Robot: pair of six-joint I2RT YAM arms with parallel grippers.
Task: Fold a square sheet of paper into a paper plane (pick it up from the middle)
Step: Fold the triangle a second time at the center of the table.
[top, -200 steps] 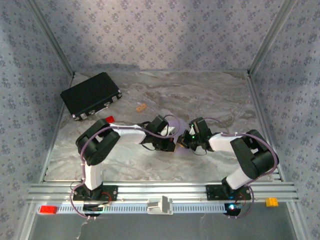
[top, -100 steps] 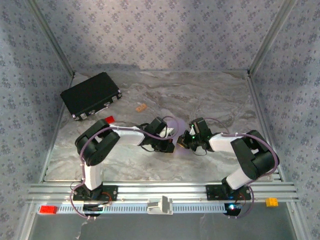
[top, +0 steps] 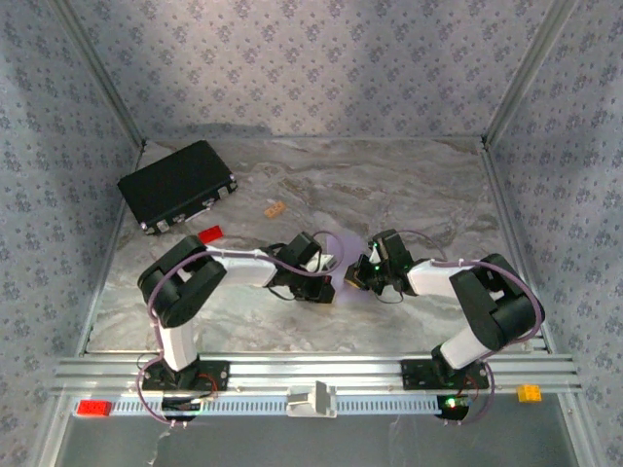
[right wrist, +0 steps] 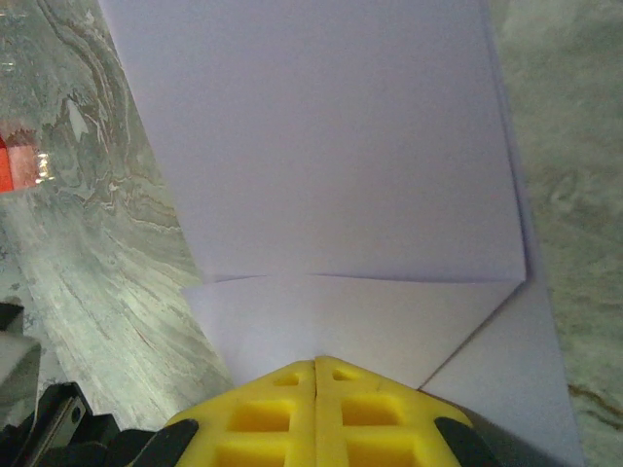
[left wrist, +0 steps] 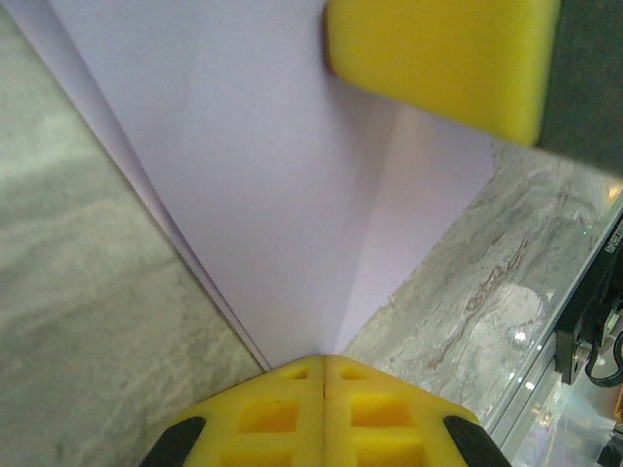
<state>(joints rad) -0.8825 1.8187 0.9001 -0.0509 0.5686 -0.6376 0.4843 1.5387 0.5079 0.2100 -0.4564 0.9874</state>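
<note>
The pale lilac square sheet of paper [left wrist: 273,175] lies partly folded on the marble table, with creases and layered edges showing [right wrist: 321,146]. In the top view it is a small lilac patch [top: 344,251] between the two wrists. My left gripper [left wrist: 324,362] is shut, its yellow tips resting on the sheet at a pointed end where a crease runs out. My right gripper [right wrist: 314,365] is also shut, its tips down on a folded flap. The two grippers [top: 334,281] [top: 356,276] nearly face each other at the table's middle. The right gripper's yellow finger [left wrist: 438,58] shows in the left wrist view.
A black case [top: 177,185] sits at the back left. A small red block [top: 210,233] and a tan block [top: 274,208] lie on the table behind the left arm. The rail at the near edge carries a red brick [top: 93,408] and an orange one [top: 529,393].
The left arm's elbow has swung a little to the left and its gripper has slid slightly nearer over the paper. The right arm has hardly moved.
</note>
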